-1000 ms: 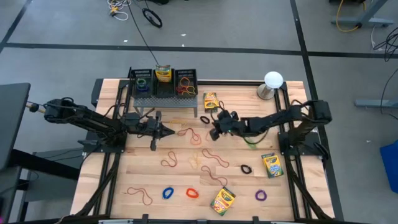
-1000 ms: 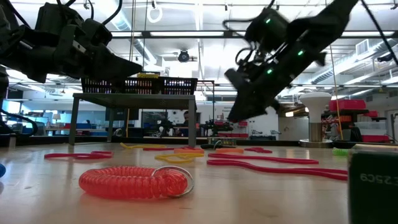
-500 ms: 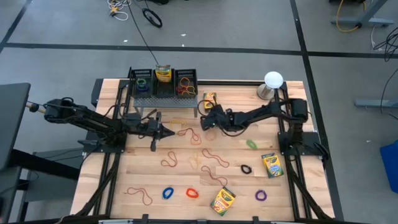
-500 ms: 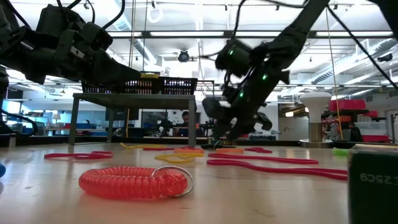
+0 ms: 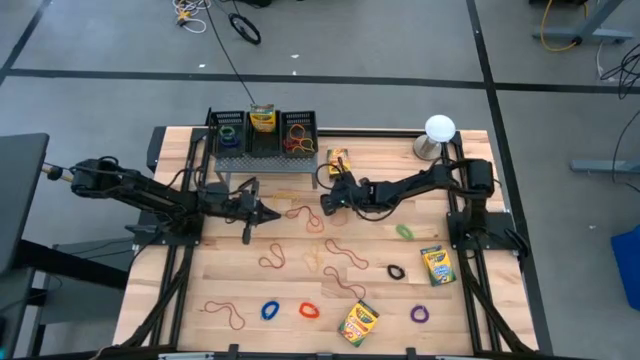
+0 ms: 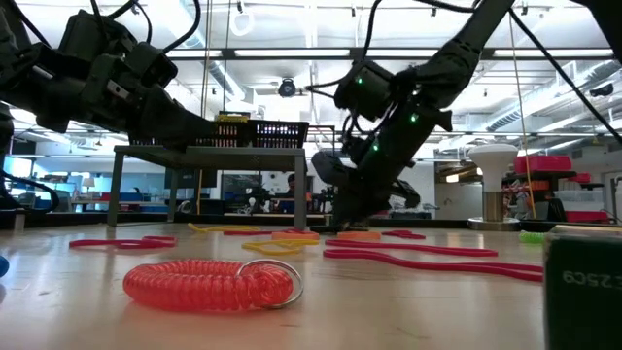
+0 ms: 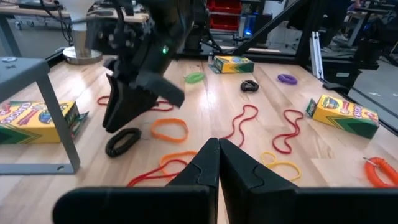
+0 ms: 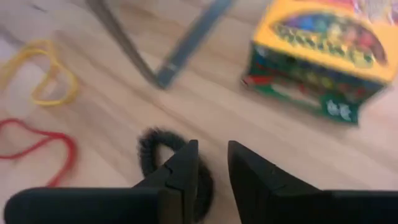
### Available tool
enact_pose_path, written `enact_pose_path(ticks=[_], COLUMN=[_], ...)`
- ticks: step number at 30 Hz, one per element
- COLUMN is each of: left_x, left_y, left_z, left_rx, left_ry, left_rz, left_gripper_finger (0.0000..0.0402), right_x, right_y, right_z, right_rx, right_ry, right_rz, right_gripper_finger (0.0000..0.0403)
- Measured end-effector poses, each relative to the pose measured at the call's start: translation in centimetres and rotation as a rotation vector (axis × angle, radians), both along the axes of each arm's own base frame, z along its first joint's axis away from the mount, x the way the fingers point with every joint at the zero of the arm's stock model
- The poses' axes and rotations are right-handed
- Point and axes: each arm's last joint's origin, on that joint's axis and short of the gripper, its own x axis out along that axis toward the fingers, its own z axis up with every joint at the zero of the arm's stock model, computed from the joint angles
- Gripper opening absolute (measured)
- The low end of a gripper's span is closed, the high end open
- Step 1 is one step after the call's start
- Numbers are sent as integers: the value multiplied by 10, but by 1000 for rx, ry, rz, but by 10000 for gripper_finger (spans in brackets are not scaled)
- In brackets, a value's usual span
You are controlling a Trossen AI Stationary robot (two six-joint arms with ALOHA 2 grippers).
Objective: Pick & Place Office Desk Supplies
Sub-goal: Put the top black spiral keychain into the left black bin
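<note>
Wooden slatted tabletop [image 5: 300,290], strewn with loose rubber-band loops and yellow-and-green crayon boxes. Right gripper [image 8: 211,163] hangs low over a black coiled band loop [image 8: 155,152], fingers slightly parted astride its rim and closed on nothing yet; the loop lies flat on the wood, near the raised metal rack's leg [image 8: 180,50] and one yellow-and-green crayon box [image 8: 323,56]. Left gripper [image 7: 217,163], fingers shut and empty, waits above the table's middle. Risk: only the loop's edge sits between the fingers, so a closing pinch may slip off or flick it towards the leg.
</note>
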Motion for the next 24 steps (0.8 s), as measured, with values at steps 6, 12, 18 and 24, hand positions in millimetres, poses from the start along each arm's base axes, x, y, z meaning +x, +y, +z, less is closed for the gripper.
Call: enact_pose_path(ticks=[6,12,18,24], left_x=[0,0,0,-1], left_y=[0,3,5,7], left_z=[-1,-1,-1,-1], left_rx=[1,26,38,45], left_ry=[11,9,10,11], left_rz=[8,98,176,212], left_gripper_finger=[9,9,9,9], right_x=[-6,-9,-12,-14], right_y=[-3,-7,-14,-21], right_z=[19,18,16,16], right_rx=[1,62,96,119], right_ry=[24,57,79,74], right_rz=[103,167,188,200], right_gripper_finger=[130,152,134,124])
